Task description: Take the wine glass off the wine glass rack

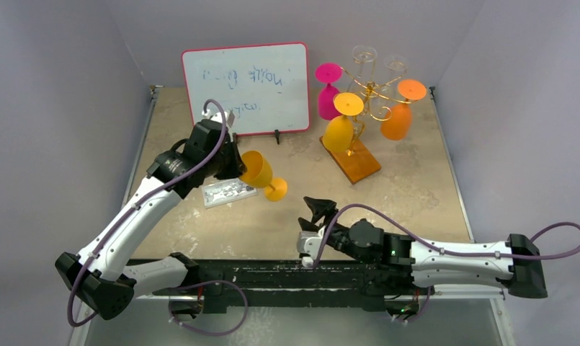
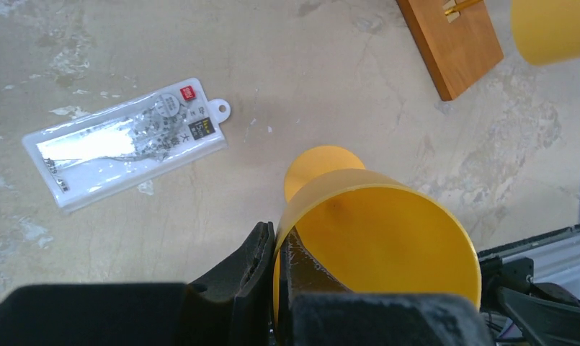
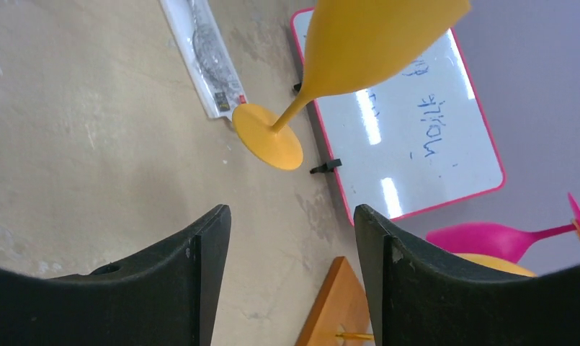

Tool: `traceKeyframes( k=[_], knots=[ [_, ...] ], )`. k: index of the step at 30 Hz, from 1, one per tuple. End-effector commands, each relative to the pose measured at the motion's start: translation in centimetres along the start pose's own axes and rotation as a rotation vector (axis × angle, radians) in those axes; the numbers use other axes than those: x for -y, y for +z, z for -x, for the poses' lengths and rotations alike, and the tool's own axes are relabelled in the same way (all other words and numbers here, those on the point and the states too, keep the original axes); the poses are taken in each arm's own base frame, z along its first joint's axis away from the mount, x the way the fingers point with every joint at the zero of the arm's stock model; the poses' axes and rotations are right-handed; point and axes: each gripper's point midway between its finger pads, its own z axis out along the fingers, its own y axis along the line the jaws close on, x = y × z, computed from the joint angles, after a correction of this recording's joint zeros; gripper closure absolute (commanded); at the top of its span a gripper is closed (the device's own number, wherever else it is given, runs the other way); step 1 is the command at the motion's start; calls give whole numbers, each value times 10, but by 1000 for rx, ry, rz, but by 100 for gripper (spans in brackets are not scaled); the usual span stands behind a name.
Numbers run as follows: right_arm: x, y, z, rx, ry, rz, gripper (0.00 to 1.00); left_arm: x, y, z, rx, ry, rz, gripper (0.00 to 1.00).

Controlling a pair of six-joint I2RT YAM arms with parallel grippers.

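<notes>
A yellow-orange wine glass [image 1: 258, 170] is off the rack and tilted, its foot [image 1: 276, 189] low over the table. My left gripper [image 1: 240, 166] is shut on the bowl's rim, one finger inside the bowl [image 2: 387, 245] and one outside, as the left wrist view shows around the gripper [image 2: 276, 234]. The gold wine glass rack [image 1: 371, 92] stands at the back right on its wooden base [image 1: 351, 162]. Pink [image 1: 328, 90], yellow [image 1: 342, 124], orange [image 1: 399, 112] and clear [image 1: 364, 55] glasses hang on it. My right gripper [image 1: 319, 209] is open and empty, pointing toward the held glass [image 3: 373, 43].
A red-framed whiteboard [image 1: 247, 86] stands at the back, left of the rack. A clear plastic packet [image 1: 229, 192] lies on the table beneath my left wrist, also seen as the packet [image 2: 125, 140]. Grey walls enclose the table on three sides.
</notes>
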Motion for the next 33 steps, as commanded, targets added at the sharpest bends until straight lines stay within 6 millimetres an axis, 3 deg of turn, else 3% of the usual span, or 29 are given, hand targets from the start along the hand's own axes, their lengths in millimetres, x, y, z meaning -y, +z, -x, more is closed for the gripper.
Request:
traceKeyframes(
  k=[1,7,12,16,24,27,33],
  knots=[
    [30,-9,27,104,362,-121,32,-6,7,5,34,-16,43,100],
    [57,-16,24,125,841,-328,23,11,50,-28,-122,16,-68,100],
    [83,-26,8,83,1261,-574,18,-29,80,-39,-174,72,148,100],
    [76,-15,10,64,1476,-601,19,-54,94,-38,-147,108,267,100],
    [48,12,12,-160,1504,-534,8,-115,89,-27,-87,197,603,100],
    [50,16,18,-158,1482,-515,7,-128,84,-23,-68,196,668,100],
    [54,9,24,-67,1543,-494,6,-171,48,-2,23,83,868,100]
  ],
)
